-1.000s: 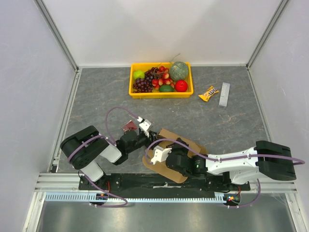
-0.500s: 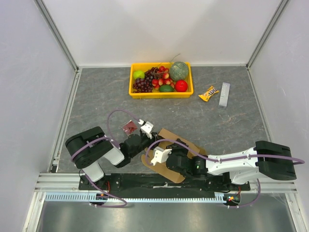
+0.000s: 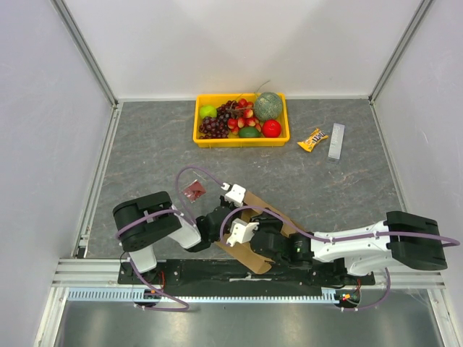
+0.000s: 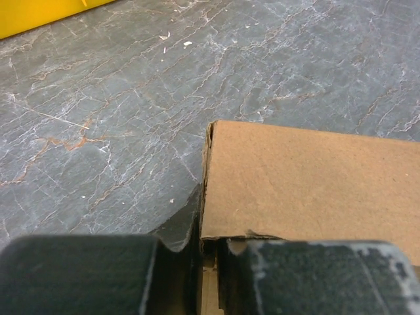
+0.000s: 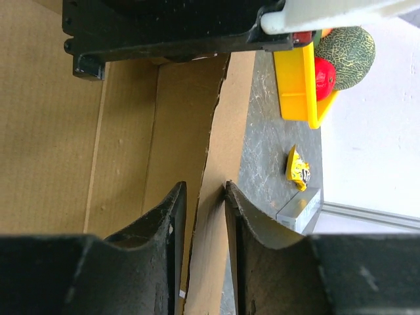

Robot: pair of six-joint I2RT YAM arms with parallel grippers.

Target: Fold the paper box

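The left gripper is still and is pinching the paper box wall, while the right gripper is loosening around a flap.

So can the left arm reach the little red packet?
Probably, but not yet: the packet lies close by with bare table between, yet the left gripper is pinching the paper box.
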